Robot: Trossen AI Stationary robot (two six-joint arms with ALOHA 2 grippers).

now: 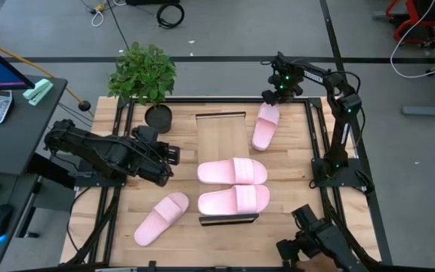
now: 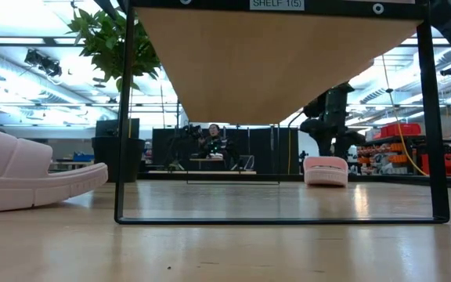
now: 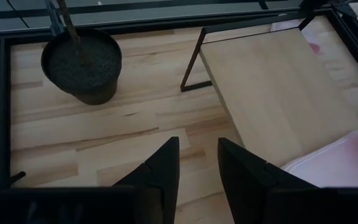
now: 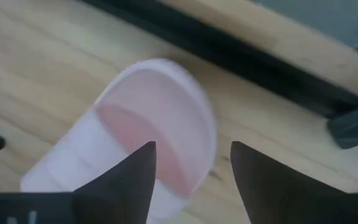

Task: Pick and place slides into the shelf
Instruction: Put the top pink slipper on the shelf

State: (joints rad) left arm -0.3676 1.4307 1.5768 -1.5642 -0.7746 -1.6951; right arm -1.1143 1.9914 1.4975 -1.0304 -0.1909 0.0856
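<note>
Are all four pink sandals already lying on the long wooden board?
No: only two slides lie on the shelf; one lies on the table left of it, another to its right.

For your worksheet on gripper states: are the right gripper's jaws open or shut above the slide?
Open. The right gripper shows a clear gap between its jaws, hovering over the slide's end, gripping nothing.

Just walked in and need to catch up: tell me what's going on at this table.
Two robot arms are putting pink slides on a low wooden shelf. Two slides already lie across its near end. The right gripper hovers, fingers open, over a third slide lying on the table beside the shelf's far end. The left gripper waits empty, left of the shelf, near the potted plant. A fourth slide lies on the table's near left.
</note>
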